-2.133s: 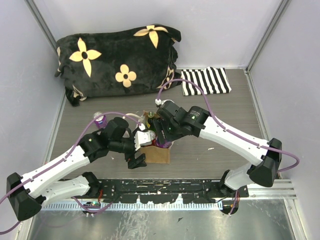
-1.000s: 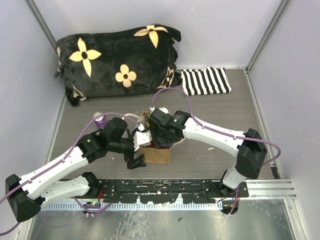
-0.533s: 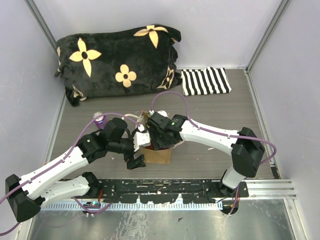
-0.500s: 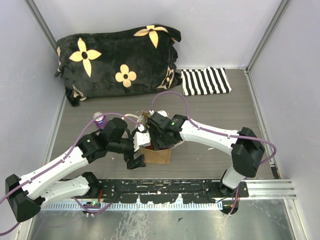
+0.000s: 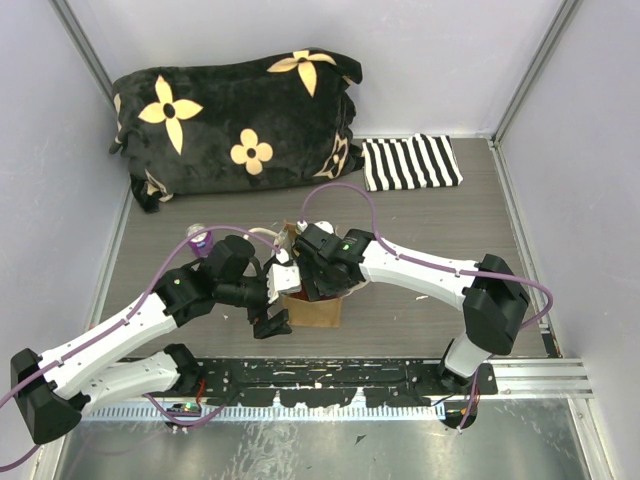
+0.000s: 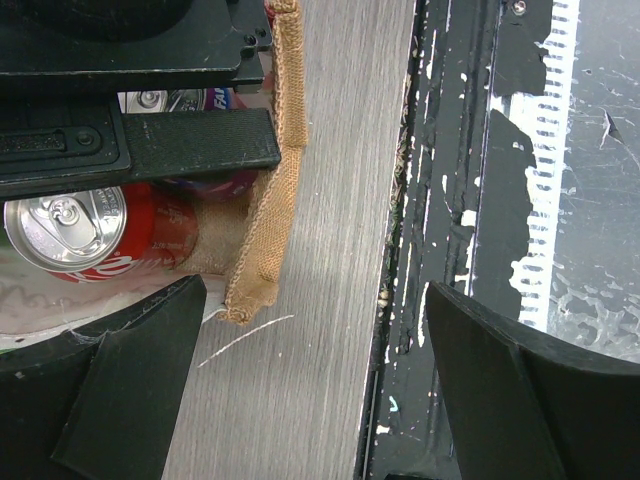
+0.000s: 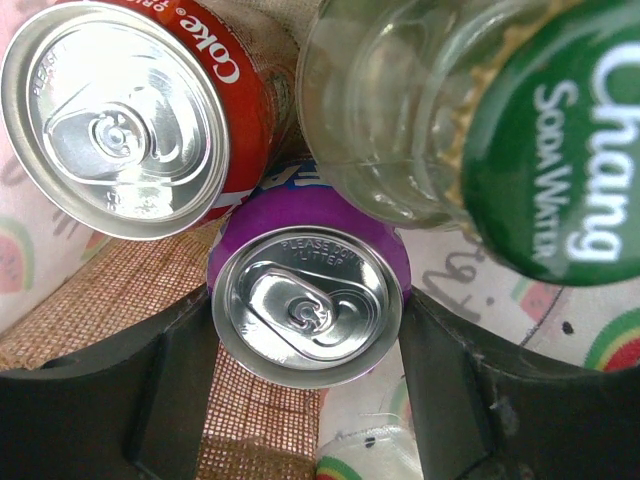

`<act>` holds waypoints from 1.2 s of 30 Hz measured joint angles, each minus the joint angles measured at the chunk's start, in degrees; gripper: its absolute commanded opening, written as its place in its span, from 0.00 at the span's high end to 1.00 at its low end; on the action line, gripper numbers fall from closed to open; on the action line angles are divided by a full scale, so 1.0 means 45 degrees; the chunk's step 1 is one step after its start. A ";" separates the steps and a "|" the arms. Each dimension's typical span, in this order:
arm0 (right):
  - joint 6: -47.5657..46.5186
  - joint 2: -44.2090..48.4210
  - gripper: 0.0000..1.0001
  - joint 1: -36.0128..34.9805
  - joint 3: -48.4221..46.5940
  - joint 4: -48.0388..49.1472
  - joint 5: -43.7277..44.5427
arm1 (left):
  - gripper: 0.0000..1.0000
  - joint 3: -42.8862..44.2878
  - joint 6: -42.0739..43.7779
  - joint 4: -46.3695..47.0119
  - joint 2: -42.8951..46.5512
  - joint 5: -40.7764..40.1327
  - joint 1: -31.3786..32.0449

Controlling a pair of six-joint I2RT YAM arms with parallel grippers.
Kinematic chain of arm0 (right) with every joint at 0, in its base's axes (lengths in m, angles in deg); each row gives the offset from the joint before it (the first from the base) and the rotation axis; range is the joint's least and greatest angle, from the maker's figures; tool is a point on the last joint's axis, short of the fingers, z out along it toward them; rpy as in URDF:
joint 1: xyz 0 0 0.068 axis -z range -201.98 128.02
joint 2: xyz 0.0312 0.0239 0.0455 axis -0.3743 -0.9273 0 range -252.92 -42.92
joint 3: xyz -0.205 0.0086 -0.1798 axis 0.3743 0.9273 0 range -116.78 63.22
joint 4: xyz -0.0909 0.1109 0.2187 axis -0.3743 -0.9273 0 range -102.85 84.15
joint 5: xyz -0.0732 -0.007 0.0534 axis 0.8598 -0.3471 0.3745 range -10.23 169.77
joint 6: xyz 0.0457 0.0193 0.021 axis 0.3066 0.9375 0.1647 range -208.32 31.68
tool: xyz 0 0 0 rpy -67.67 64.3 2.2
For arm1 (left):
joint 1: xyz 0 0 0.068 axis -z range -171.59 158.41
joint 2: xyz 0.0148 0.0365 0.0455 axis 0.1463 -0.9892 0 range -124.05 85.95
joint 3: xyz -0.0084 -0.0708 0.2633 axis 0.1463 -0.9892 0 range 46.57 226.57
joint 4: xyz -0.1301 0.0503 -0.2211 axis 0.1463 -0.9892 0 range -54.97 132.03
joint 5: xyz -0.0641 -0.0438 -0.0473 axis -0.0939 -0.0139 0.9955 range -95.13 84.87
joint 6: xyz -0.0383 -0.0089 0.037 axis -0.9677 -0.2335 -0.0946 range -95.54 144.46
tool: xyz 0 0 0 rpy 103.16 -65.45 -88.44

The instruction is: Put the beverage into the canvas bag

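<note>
The right pincer seems to clasp the one purple can inside the canvas bag, one red Coke can and one Chang soda-water bottle just beyond its fingertips, while the left pincer gapes wide beside the bag.

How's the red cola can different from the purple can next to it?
The red can reads Coke on its side; the purple can shows only its lid and purple rim. The purple can sits between the fingers of the right gripper; the red can is ungripped beside it. Both are upright with unopened silver tops.
</note>
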 measured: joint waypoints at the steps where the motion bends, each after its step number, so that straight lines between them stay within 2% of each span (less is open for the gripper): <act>1: -0.0010 0.0000 0.27 0.0000 -0.0005 0.0000 -0.0005 | 0.02 0.0000 0.0005 -0.0005 0.0000 0.0005 0.0000; 17: -0.0107 0.0005 0.22 0.0000 -0.0233 -0.0248 0.0053 | 0.02 0.0000 0.0005 -0.0005 0.0000 0.0010 0.0000; 36: -0.0238 0.0695 0.22 0.0000 -0.2234 -0.1651 0.0884 | 0.02 0.0151 -0.0151 -0.0180 0.0194 -0.0529 -0.0112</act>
